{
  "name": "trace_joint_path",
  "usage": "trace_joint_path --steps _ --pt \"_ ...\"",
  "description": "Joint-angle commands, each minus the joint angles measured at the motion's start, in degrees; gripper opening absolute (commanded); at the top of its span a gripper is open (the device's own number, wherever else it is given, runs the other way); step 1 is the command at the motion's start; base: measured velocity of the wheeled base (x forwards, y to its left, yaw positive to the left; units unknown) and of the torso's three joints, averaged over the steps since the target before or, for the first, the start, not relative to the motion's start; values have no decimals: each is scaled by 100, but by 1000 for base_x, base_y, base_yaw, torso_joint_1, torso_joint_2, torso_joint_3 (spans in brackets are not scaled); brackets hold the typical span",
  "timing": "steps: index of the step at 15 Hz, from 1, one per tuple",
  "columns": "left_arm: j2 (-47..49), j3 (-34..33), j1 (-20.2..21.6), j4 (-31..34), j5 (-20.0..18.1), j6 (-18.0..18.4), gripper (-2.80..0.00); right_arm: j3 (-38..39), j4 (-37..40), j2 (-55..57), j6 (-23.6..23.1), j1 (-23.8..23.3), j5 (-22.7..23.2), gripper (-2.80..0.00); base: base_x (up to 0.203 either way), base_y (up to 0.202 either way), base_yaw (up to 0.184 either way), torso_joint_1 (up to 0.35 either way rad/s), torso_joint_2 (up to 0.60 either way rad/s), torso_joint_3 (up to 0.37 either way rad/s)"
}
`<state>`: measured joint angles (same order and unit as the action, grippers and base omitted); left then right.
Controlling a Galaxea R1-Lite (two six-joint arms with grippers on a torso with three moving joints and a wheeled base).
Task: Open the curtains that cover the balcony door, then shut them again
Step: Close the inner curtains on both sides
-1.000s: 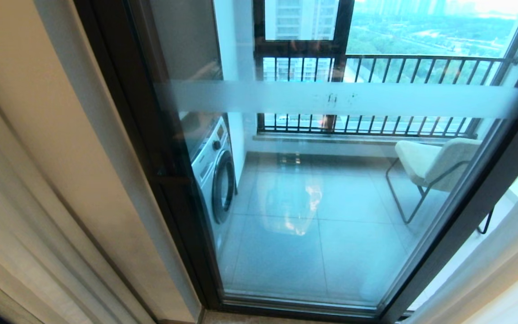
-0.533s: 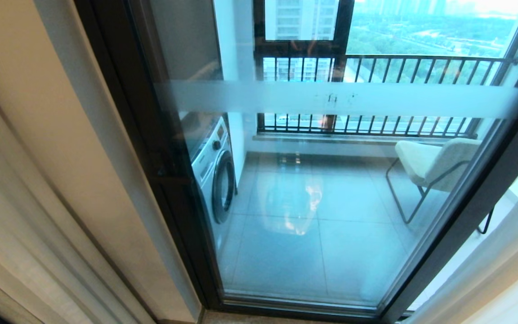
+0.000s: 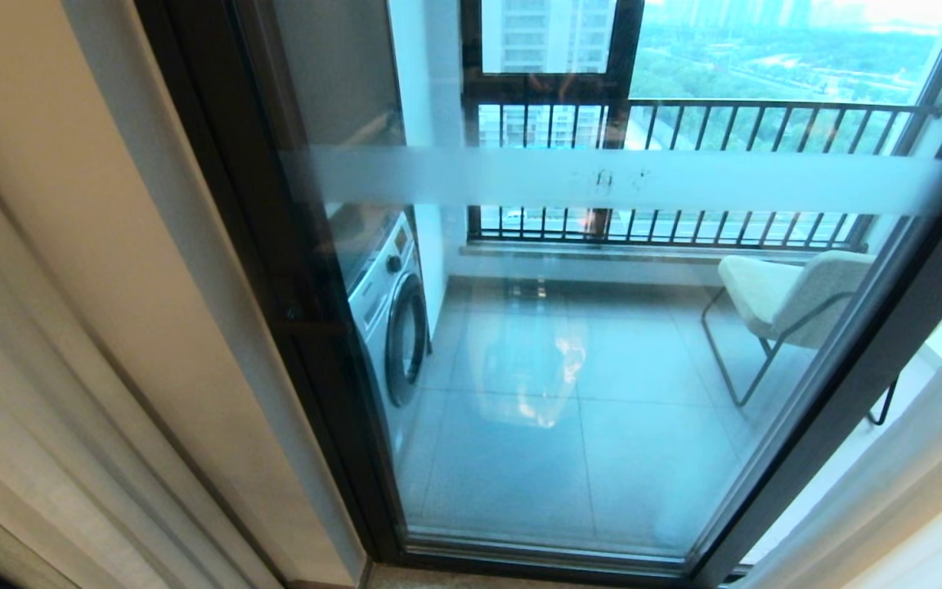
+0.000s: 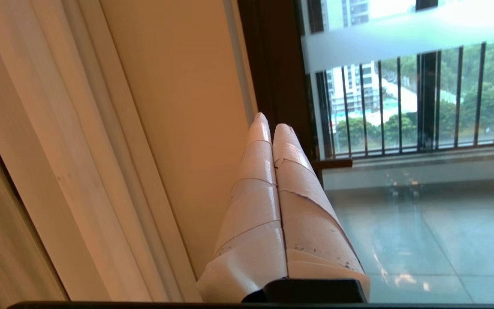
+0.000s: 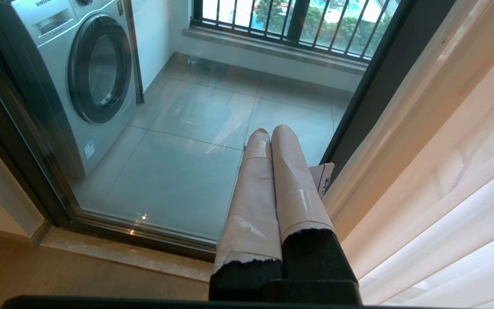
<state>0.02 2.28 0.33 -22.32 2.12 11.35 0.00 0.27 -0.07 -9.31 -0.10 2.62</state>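
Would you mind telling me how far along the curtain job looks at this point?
The opening half looks done: the sheer curtains are bunched to both sides and the balcony door glass is uncovered. Nothing is in hand: the left hand is shut beside the folds on its side, the right hand is shut next to the other bunch, and neither holds fabric. Still left: drawing the curtains back across the door.

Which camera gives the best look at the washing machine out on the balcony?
The right wrist view: the washing machine shows its whole front and round door through the glass. The head view shows it smaller, partly behind the dark door frame. The left wrist view misses it.
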Motion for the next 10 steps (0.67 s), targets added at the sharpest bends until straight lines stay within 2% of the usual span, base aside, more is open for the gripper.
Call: trace_joint_path --steps 1,4,6,8,10 --pt "5 478 2 313 -13 -2 -280 0 0 7 -9 1 1 -280 0 0 0 0 0 0" --pt "6 1298 2 895 -26 2 -280 0 0 7 -9 1 1 -280 0 0 0 0 0 0" --pt "116 1570 2 949 -23 157 -280 0 0 7 -9 1 1 -280 0 0 0 0 0 0" --pt "571 1764 5 954 62 177 -280 0 0 7 -9 1 1 -280 0 0 0 0 0 0" --pt "1287 2074 47 956 304 180 -280 0 0 7 -9 1 1 -280 0 0 0 0 0 0"
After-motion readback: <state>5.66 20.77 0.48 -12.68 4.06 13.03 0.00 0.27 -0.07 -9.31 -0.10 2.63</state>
